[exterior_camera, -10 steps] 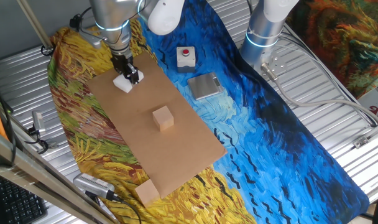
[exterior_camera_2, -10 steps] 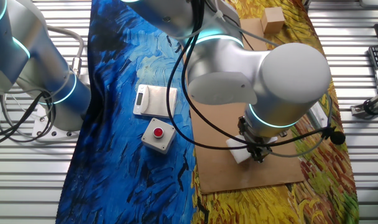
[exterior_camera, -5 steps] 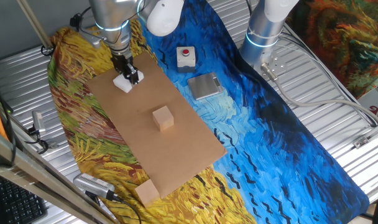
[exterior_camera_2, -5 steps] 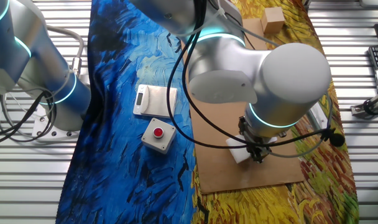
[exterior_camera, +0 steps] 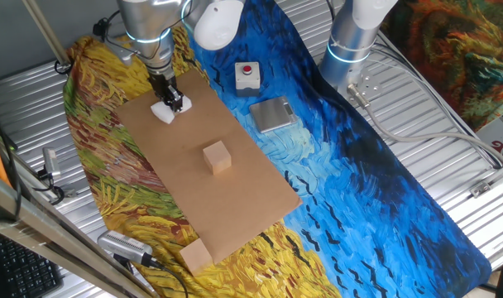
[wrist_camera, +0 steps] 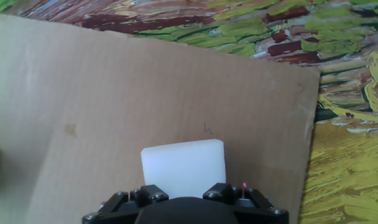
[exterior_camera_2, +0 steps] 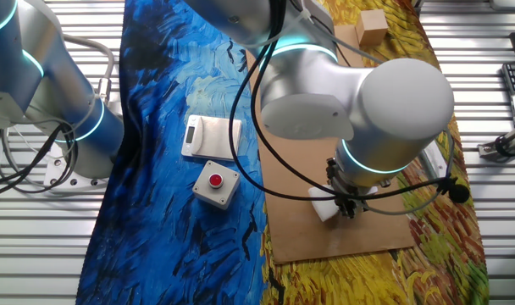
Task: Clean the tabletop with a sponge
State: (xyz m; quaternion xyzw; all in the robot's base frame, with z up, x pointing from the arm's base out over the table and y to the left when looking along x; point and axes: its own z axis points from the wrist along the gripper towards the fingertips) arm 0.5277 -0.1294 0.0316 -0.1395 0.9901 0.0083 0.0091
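The tabletop is a light-brown cardboard board (exterior_camera: 194, 194), also seen in the other fixed view (exterior_camera_2: 300, 233) and the hand view (wrist_camera: 114, 93). The sponge (exterior_camera: 163, 112) is a small white foam block resting on the board near its far corner. My gripper (exterior_camera: 170, 101) points down and is shut on the sponge, with a finger on each side. In the other fixed view the sponge (exterior_camera_2: 323, 207) peeks out left of the gripper (exterior_camera_2: 346, 206). In the hand view the sponge (wrist_camera: 184, 165) sits between the black fingers (wrist_camera: 149, 193), near the board's right edge.
A tan cube (exterior_camera: 217, 157) stands mid-board, and another tan block (exterior_camera: 195, 255) lies by the near corner. A white box with a red button (exterior_camera: 247, 75) and a grey scale (exterior_camera: 272, 114) sit on the blue-and-yellow cloth. A second arm's base (exterior_camera: 349, 50) stands at the back.
My gripper has closed slightly on the sponge near the board's far corner. Nothing else has moved.
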